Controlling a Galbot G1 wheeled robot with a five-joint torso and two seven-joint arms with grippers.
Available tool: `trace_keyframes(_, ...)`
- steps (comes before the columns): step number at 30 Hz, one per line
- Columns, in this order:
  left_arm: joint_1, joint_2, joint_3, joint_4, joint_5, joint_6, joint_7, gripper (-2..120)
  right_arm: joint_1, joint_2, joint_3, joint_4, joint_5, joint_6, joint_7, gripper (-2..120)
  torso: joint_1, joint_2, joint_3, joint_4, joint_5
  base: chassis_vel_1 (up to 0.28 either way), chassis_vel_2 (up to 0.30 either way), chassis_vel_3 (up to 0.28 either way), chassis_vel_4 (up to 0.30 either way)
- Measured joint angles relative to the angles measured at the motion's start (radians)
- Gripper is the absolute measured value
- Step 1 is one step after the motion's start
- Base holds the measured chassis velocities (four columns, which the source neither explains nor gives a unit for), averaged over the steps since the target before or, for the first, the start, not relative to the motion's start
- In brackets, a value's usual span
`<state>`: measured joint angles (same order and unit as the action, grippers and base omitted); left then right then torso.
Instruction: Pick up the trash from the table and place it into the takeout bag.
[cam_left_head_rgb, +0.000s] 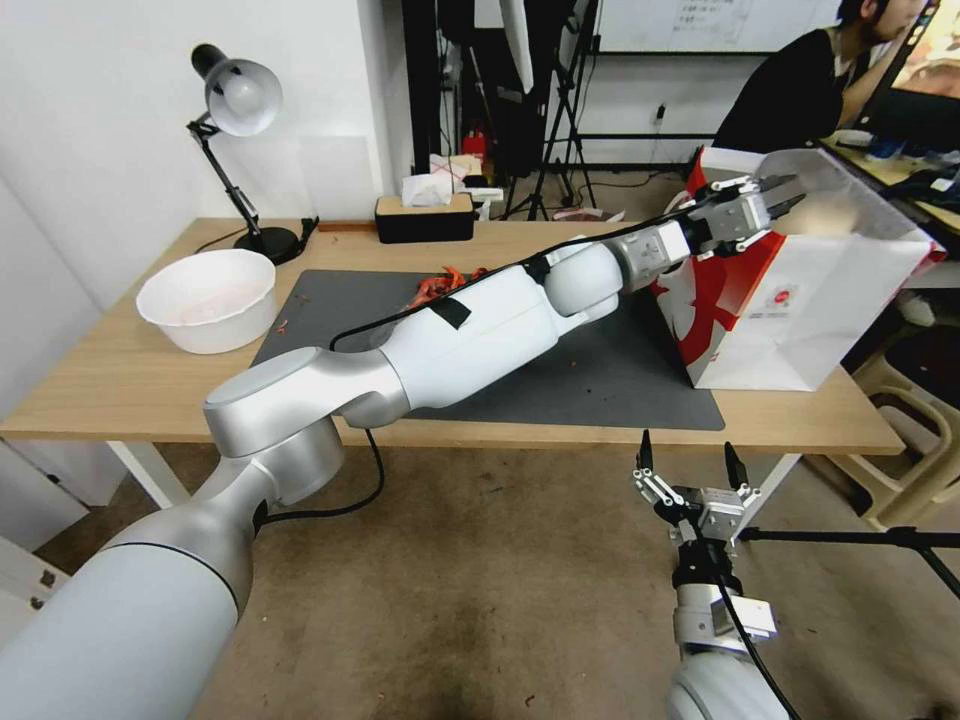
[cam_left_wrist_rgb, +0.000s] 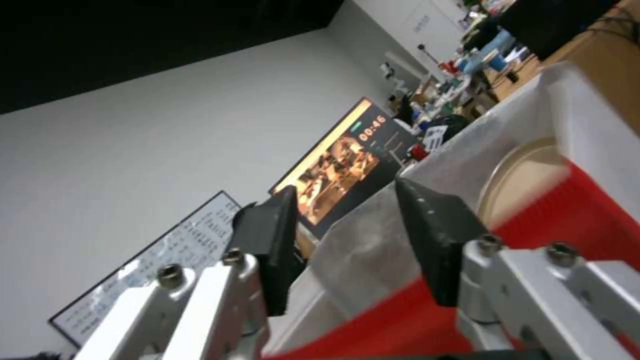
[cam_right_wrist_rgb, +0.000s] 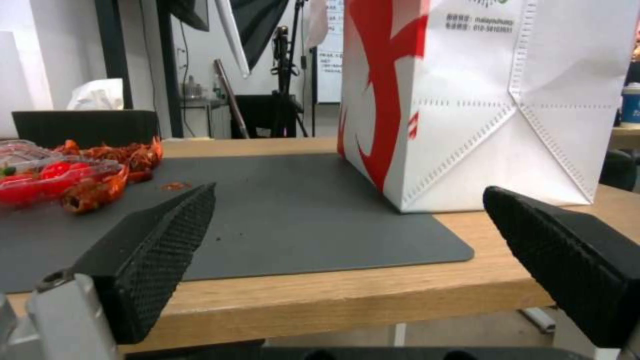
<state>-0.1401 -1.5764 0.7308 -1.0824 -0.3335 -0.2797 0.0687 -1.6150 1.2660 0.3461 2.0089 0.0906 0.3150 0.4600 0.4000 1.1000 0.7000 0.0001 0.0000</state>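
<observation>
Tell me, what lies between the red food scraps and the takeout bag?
Bare grey mat between the scraps and the bag, seen from the right wrist.

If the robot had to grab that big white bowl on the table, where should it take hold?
Probably by the rim of the round white plastic bowl, coming from above. It stands upright, mouth open, on the light-wood table, and its body looks too wide to span; one finger inside and one outside the thin lip suits an open end effector.
</observation>
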Motion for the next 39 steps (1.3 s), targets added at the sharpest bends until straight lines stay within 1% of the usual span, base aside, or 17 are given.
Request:
trace_keyframes(2, 0.007, -0.012, -0.013, 0.034, 0.016, 0.003, -0.003, 51, -0.004, 0.000, 0.003, 0.002, 0.000, 0.002, 0.001, 100, 0.000, 0.000, 0.000, -0.0001, 0.0000, 0.000, 0.000, 0.000, 0.000)
trace_keyframes(3, 0.007, -0.012, -0.013, 0.034, 0.016, 0.003, -0.003, 51, -0.004, 0.000, 0.003, 0.002, 0.000, 0.002, 0.001, 100, 0.000, 0.000, 0.000, -0.0001, 0.0000, 0.000, 0.000, 0.000, 0.000)
trace_keyframes(5, 0.017, -0.004, -0.033, 0.053, 0.023, 0.003, -0.004, 59, -0.007, 0.000, 0.004, 0.003, 0.001, 0.005, 0.002, 100, 0.000, 0.000, 0.000, -0.0002, 0.0000, 0.000, 0.000, 0.000, 0.000)
trace_keyframes(7, 0.023, 0.013, -0.046, 0.047, 0.023, 0.004, -0.005, 64, -0.007, -0.001, 0.005, 0.003, 0.001, 0.006, 0.003, 100, 0.000, 0.000, 0.000, -0.0003, 0.0000, 0.000, 0.000, 0.000, 0.000)
trace_keyframes(9, 0.031, 0.062, -0.070, 0.004, 0.005, 0.021, -0.017, 73, -0.006, -0.002, 0.005, 0.003, 0.002, 0.007, 0.003, 100, 0.000, 0.000, 0.000, -0.0001, -0.0002, 0.000, 0.000, 0.000, 0.000)
trace_keyframes(11, 0.050, 0.169, -0.105, -0.083, -0.041, 0.053, -0.031, 84, -0.001, -0.004, 0.005, 0.003, 0.003, 0.007, 0.003, 100, 0.000, 0.000, 0.000, -0.0001, -0.0003, 0.000, 0.000, 0.000, 0.000)
trace_keyframes(12, 0.050, 0.169, -0.105, -0.083, -0.041, 0.053, -0.031, 84, -0.001, -0.004, 0.005, 0.003, 0.003, 0.007, 0.003, 100, 0.000, 0.000, 0.000, -0.0001, -0.0003, 0.000, 0.000, 0.000, 0.000)
trace_keyframes(15, 0.111, 0.356, -0.158, -0.188, -0.084, 0.070, -0.036, 97, 0.002, -0.007, 0.002, 0.005, 0.003, 0.003, 0.003, 100, 0.000, 0.000, 0.000, 0.0002, -0.0007, 0.000, 0.000, 0.000, 0.000)
trace_keyframes(17, 0.203, 0.487, -0.235, -0.269, -0.099, 0.076, -0.037, 100, 0.004, -0.010, -0.002, 0.006, 0.003, 0.000, 0.002, 100, 0.000, 0.000, 0.000, 0.0003, -0.0005, 0.000, 0.000, 0.000, 0.000)
trace_keyframes(25, 0.347, 0.599, -0.358, -0.362, -0.126, 0.093, -0.041, 100, 0.005, -0.011, -0.010, 0.013, 0.001, -0.004, 0.001, 100, 0.000, 0.000, 0.000, -0.0003, -0.0006, 0.000, 0.000, 0.000, 0.000)
trace_keyframes(28, 0.455, 0.670, -0.457, -0.413, -0.141, 0.101, -0.048, 100, 0.007, -0.012, -0.012, 0.015, 0.000, -0.005, 0.001, 100, 0.000, 0.000, 0.000, 0.0000, -0.0003, 0.000, 0.000, 0.000, 0.000)
trace_keyframes(29, 0.455, 0.670, -0.457, -0.413, -0.141, 0.101, -0.048, 100, 0.007, -0.012, -0.012, 0.015, 0.000, -0.005, 0.001, 100, 0.000, 0.000, 0.000, 0.0000, -0.0003, 0.000, 0.000, 0.000, 0.000)
trace_keyframes(32, 0.555, 0.735, -0.545, -0.468, -0.152, 0.114, -0.053, 100, 0.006, -0.013, -0.013, 0.015, 0.000, -0.005, 0.000, 100, 0.000, 0.000, 0.000, 0.0001, 0.0003, 0.000, 0.000, 0.000, 0.000)
trace_keyframes(33, 0.555, 0.735, -0.545, -0.468, -0.152, 0.114, -0.053, 100, 0.006, -0.013, -0.013, 0.015, 0.000, -0.005, 0.000, 100, 0.000, 0.000, 0.000, 0.0001, 0.0003, 0.000, 0.000, 0.000, 0.000)
trace_keyframes(36, 0.691, 0.782, -0.641, -0.528, -0.158, 0.129, -0.065, 100, 0.007, -0.013, -0.017, 0.017, -0.002, -0.006, 0.000, 100, 0.000, 0.000, 0.000, -0.0002, -0.0002, 0.000, 0.000, 0.000, 0.000)
trace_keyframes(37, 0.691, 0.782, -0.641, -0.528, -0.158, 0.129, -0.065, 100, 0.007, -0.013, -0.017, 0.017, -0.002, -0.006, 0.000, 100, 0.000, 0.000, 0.000, -0.0002, -0.0002, 0.000, 0.000, 0.000, 0.000)
trace_keyframes(39, 0.787, 0.796, -0.722, -0.566, -0.158, 0.136, -0.068, 100, 0.008, -0.012, -0.021, 0.017, -0.003, -0.006, -0.001, 100, 0.000, 0.000, 0.000, 0.0001, -0.0006, 0.000, 0.000, 0.000, 0.000)
